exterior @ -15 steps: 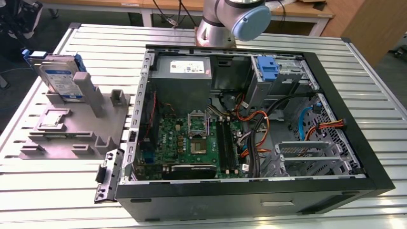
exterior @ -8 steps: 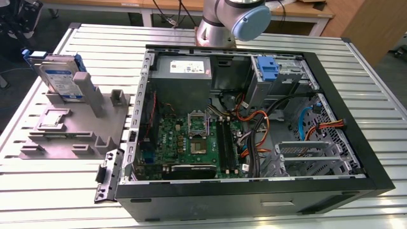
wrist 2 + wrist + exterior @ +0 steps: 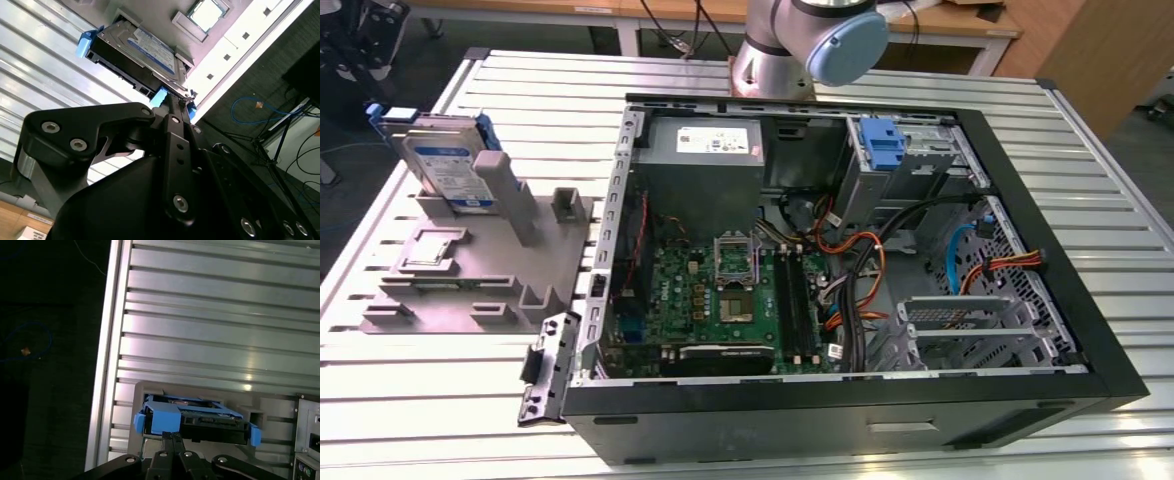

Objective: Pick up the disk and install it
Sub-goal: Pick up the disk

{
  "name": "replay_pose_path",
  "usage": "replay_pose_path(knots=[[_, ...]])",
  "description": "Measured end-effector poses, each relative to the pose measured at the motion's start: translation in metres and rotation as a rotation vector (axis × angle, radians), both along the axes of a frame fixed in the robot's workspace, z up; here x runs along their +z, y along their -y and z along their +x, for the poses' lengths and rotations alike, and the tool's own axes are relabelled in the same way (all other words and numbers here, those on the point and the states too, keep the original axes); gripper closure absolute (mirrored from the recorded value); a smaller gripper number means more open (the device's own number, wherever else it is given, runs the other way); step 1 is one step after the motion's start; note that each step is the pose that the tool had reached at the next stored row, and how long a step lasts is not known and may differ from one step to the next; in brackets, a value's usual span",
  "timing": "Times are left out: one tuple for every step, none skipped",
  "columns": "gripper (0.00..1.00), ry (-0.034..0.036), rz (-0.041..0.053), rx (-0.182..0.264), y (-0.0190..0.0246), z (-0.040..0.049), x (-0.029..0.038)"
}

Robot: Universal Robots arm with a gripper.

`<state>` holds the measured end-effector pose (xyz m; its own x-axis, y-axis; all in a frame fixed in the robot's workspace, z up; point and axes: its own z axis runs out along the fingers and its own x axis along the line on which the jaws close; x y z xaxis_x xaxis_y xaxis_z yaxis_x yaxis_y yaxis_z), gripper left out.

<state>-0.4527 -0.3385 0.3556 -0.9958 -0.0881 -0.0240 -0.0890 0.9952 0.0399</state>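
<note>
jaws pinched narrow, nothing between; disk (image 3: 200, 421) straight ahead of them, standing on edge in grey holder (image 3: 467, 270) on ribbed surface (image 3: 210, 340), beside open computer case (image 3: 827, 405).

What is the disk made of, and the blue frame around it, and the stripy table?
The disk looks like metal: a silver-grey shell with a dull shine, under a papery label. Its blue frame looks like plastic, matte and evenly coloured. The table seems bare metal, perhaps aluminium: its ribbed slats gleam.
</note>
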Motion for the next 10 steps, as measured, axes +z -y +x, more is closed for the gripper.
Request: replay_pose_path(knots=[[0.9,0.0,0.0001,0.003,0.0,0.0,0.0],[0.9,0.0,0.0001,0.013,0.0,0.0,0.0],[0.9,0.0,0.0001,0.027,0.0,0.0,0.0],[0.9,0.0,0.0,0.043,0.0,0.0,0.0],[0.9,0.0001,0.0,0.058,0.0,0.0,0.0],[0.9,0.0,0.0,0.071,0.0,0.0,0.0],[0.9,0.0,0.0001,0.084,0.0,0.0,0.0],[0.9,0.0,0.0001,0.097,0.0,0.0,-0.0001],[0.9,0.0,-0.0001,0.112,0.0,0.0,-0.0001],[0.9,0.0,-0.0004,0.127,0.0,0.0,0.0]])
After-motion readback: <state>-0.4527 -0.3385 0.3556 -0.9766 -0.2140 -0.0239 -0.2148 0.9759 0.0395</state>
